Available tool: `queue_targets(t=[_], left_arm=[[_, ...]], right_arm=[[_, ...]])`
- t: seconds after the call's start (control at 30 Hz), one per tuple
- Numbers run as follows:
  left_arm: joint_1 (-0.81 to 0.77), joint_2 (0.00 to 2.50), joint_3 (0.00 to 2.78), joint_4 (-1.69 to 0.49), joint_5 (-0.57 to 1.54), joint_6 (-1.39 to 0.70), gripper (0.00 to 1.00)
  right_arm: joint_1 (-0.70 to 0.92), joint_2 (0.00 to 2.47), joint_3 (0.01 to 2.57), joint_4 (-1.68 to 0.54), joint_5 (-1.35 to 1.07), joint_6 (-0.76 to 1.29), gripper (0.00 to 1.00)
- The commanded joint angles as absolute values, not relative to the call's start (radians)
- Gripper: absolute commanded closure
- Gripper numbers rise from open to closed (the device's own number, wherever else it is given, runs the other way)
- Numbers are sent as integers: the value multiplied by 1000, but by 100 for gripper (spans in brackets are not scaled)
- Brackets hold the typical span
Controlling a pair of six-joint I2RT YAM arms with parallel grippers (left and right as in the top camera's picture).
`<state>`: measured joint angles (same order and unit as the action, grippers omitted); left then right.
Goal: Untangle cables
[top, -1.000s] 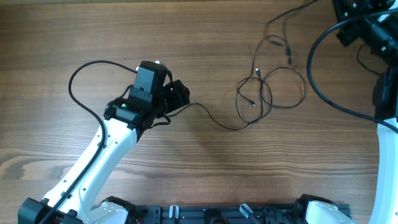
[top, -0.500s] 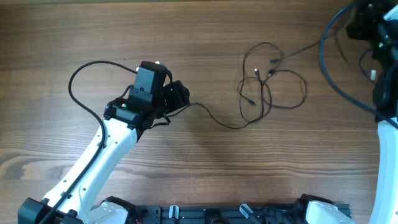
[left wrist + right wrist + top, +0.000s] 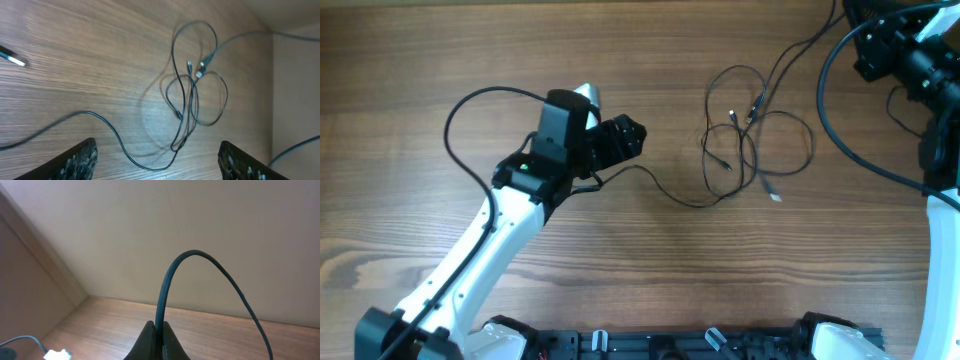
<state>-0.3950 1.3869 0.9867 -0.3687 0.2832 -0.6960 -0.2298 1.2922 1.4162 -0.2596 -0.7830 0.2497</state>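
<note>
Right of centre on the bench [image 3: 440, 50], toward its far edge, the cables [image 3: 752, 140] lay knotted, long axis near-to-far, dead ahead of the left gripper [image 3: 157, 155] (nearer arm, jaws wide open), while the right gripper [image 3: 156, 327] at the far-right corner pinched one of them.

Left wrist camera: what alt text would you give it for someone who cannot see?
A loose tangle of thin black cables lies in overlapping loops on a wooden table, with small silver plug ends near its middle. One strand trails off to the left; the left gripper, open, shows as dark fingertips at the bottom.
</note>
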Motion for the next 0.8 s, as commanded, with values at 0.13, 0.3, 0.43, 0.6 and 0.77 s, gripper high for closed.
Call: queue_targets(t=[0.13,0.3,0.43,0.6,0.77], left_arm=[[-541,1582,986,-48,324,-685,17],[-621,1710,986,94,270,-685,18],[-670,1795,986,125,202,-684,18],[-725,1888,986,197,203,-684,25],[-743,1907,986,181,159,-684,48]], right_arm=[[-228,1298,1429,-258,-822,265,95],[-228,1298,1429,-274,-821,264,96],[-228,1298,1429,-282,-817,263,96],[-228,1298,1429,-290,-815,263,96],[-228,1298,1429,-296,-810,262,96]])
